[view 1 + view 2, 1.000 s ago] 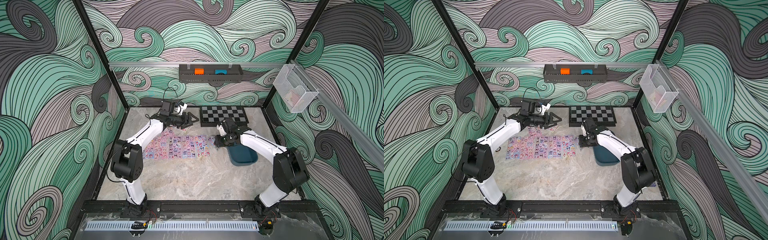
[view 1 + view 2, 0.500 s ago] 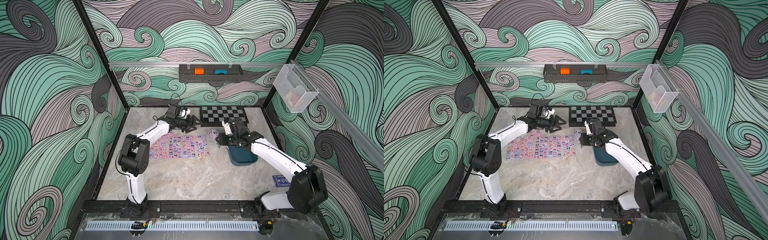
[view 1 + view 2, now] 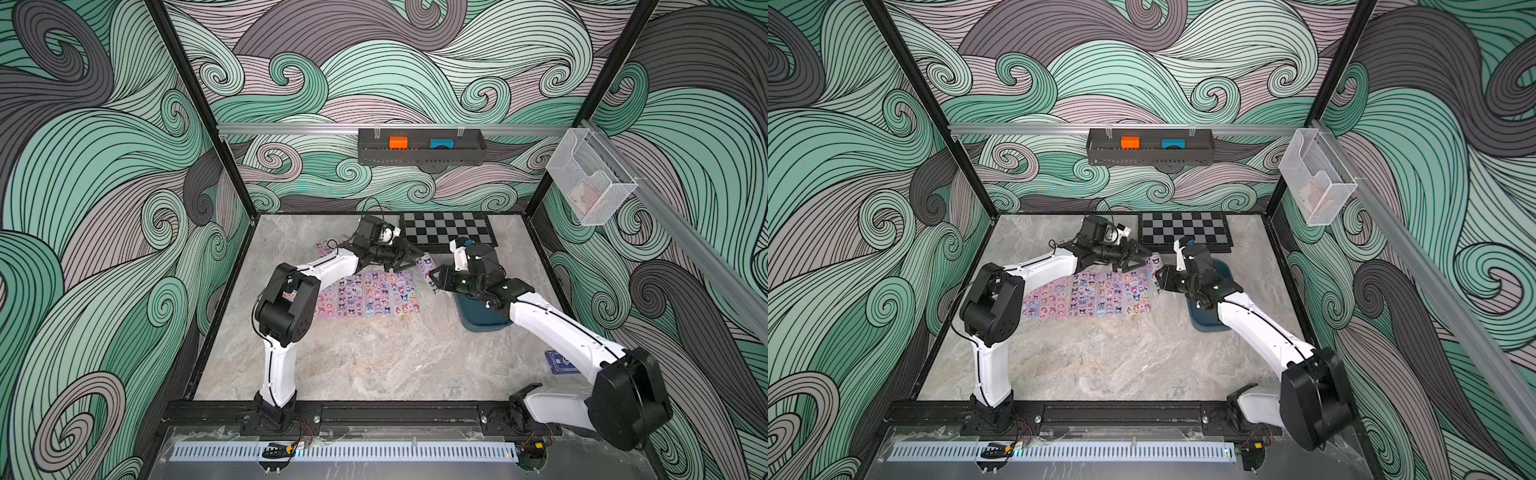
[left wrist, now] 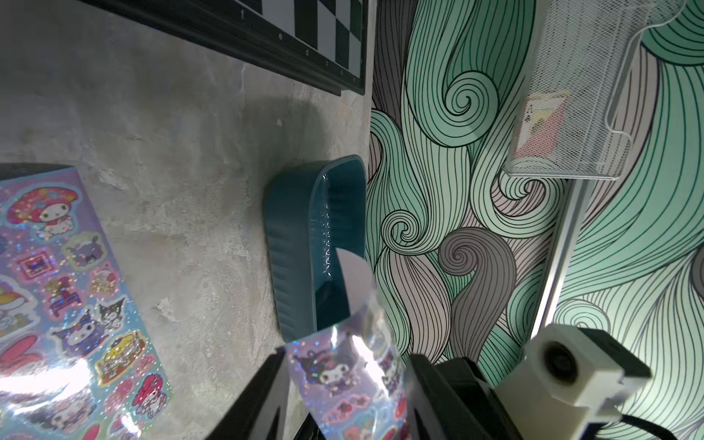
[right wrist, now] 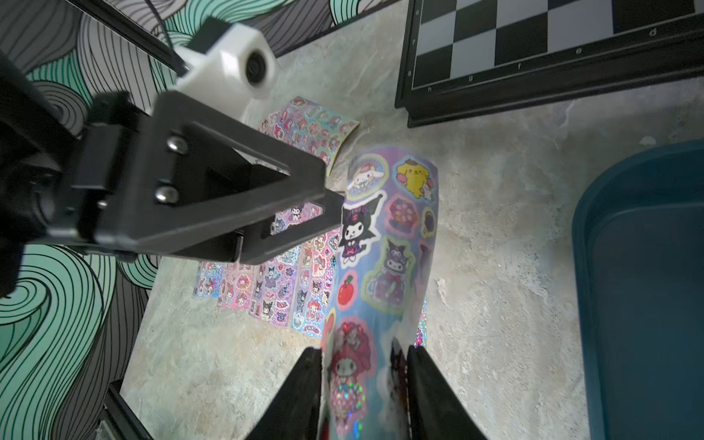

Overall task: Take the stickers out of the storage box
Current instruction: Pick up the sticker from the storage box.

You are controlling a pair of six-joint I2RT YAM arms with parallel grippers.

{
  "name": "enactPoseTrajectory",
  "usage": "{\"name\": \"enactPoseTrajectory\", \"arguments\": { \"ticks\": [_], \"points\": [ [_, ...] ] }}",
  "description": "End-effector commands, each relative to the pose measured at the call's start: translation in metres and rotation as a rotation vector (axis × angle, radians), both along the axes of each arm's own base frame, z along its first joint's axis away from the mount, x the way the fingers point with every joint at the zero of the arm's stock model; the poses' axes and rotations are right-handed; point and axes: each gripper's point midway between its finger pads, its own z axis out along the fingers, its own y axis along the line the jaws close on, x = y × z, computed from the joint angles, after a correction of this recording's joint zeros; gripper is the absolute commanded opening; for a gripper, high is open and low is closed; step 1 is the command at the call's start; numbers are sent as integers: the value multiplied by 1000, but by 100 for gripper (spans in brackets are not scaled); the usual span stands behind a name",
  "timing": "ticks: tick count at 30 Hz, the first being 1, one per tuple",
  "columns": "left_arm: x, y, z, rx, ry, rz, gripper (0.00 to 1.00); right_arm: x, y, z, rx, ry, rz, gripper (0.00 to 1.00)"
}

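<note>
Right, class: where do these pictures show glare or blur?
Left wrist view: white glare streaks the stickers on the table and the held sticker sheet. Right wrist view: that sheet blurs nearest the lens. Both top views: evenly lit, sharp.

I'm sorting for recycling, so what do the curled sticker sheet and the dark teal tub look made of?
The curled purple sticker sheet: thin glossy film or coated paper, likely; it bends, glares and sparkles holographically. The shallow dark teal rounded tub: probably moulded plastic, semi-gloss, with ribbed wall and shiny highlights.
</note>
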Motion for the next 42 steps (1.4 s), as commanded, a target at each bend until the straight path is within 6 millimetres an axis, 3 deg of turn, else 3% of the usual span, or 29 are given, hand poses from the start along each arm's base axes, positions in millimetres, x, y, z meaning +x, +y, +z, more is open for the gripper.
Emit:
{"name": "enactPoseTrajectory", "arguments": {
  "ticks": [1, 12, 18, 21, 25, 28, 32, 37, 42],
  "points": [
    [6, 4, 18, 9, -48, 32, 54, 2, -1, 7, 17, -30, -18, 40],
    [0, -18, 29, -94, -13, -7, 49, 1, 1, 11, 42, -41, -23, 40],
    [-2, -26, 34, -137, -11, -33, 12, 2, 5, 8, 59, -34, -12, 41],
    [-1, -26, 33, -138, -13, -35, 0, 2, 0, 8, 41, -39, -23, 45],
    [1, -24, 36, -157, -20, -56, 0, 2, -11, 12, 54, -37, -17, 59],
    [4, -18, 43, -195, -33, -95, 0, 4, -20, 17, 150, -19, 35, 71],
    [7, -3, 56, -257, -49, -142, 0, 4, -28, 25, 296, -6, 142, 80],
    [2, 8, 85, -356, -78, -227, 0, -6, -6, 35, 426, 10, 359, 85],
    [-7, 10, 106, -393, -96, -270, 0, -6, 6, 48, 564, -14, 441, 86]
  ]
}}
